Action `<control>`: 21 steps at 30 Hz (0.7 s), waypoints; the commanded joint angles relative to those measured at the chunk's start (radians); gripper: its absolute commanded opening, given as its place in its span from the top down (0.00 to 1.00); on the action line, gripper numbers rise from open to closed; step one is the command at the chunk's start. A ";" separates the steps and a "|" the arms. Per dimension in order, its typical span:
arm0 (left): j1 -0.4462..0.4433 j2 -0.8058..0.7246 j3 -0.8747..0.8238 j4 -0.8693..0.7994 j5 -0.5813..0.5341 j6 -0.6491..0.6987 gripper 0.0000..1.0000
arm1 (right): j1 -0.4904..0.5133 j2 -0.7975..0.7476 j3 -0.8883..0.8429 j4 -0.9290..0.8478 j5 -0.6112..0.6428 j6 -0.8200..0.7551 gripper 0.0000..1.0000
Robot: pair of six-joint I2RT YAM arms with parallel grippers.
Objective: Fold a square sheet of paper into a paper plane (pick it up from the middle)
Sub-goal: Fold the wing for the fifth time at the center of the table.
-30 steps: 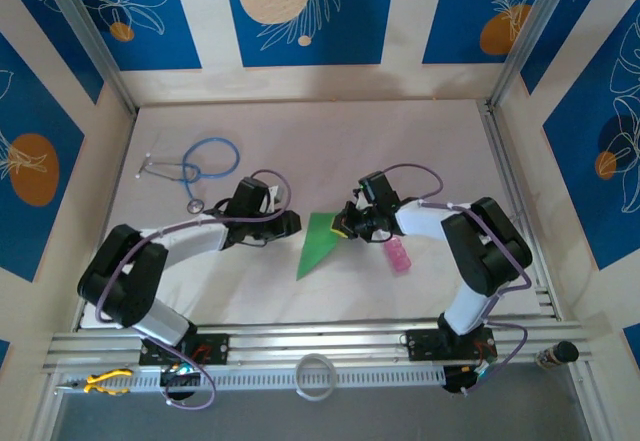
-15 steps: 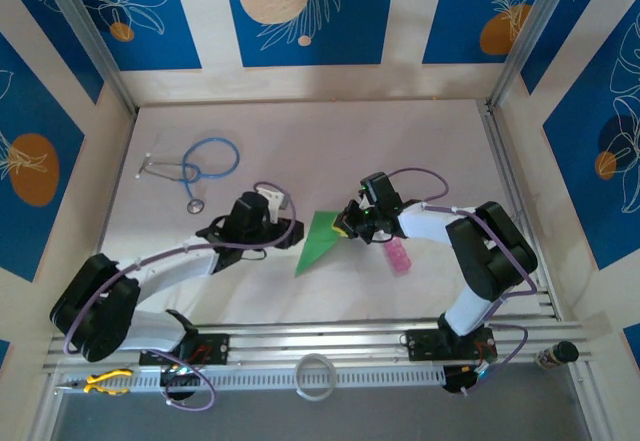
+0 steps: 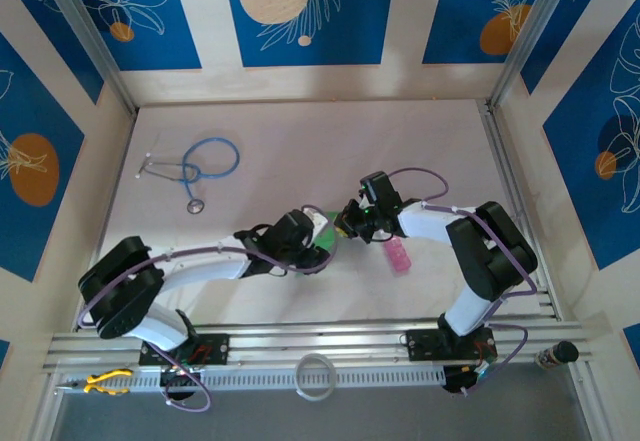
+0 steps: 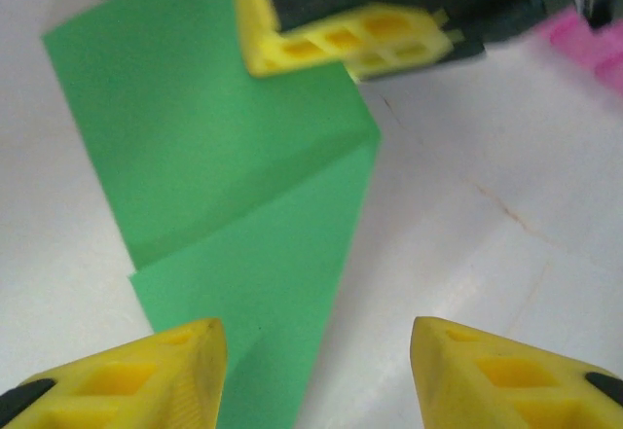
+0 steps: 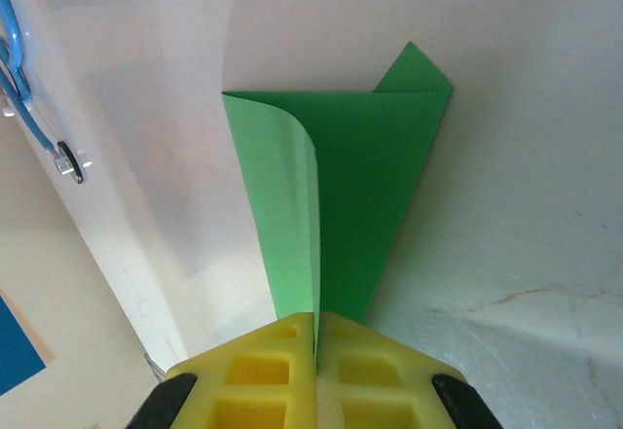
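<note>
Left wrist cam: green paper (image 4: 224, 157) runs off the bottom edge between my left gripper (image 4: 313, 375) tips. The pink bottle (image 4: 594, 45) is blurred and clipped top right.
Right wrist cam: paper's narrow end is hidden inside my pinched right gripper (image 5: 316, 346). The stethoscope (image 5: 68, 162) is cut by the left edge.
Overhead: my left wrist covers most of the paper.
</note>
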 commanded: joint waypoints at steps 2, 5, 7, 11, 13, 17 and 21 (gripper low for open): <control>-0.041 0.052 0.074 -0.132 -0.077 0.062 0.48 | -0.002 -0.008 0.043 -0.043 -0.021 0.009 0.99; -0.082 0.092 0.115 -0.178 -0.149 0.093 0.48 | -0.003 -0.004 0.052 -0.045 -0.027 0.011 0.99; -0.102 0.123 0.146 -0.215 -0.200 0.101 0.49 | -0.003 -0.003 0.056 -0.053 -0.026 0.011 0.99; -0.135 0.179 0.201 -0.278 -0.310 0.111 0.50 | -0.005 -0.006 0.054 -0.056 -0.024 0.013 0.99; -0.147 0.197 0.218 -0.296 -0.345 0.112 0.51 | -0.005 -0.006 0.052 -0.058 -0.025 0.012 0.99; -0.156 0.208 0.220 -0.303 -0.382 0.109 0.54 | -0.007 -0.007 0.051 -0.058 -0.025 0.012 0.99; -0.158 0.202 0.207 -0.298 -0.396 0.105 0.57 | -0.009 -0.008 0.048 -0.056 -0.022 0.013 0.99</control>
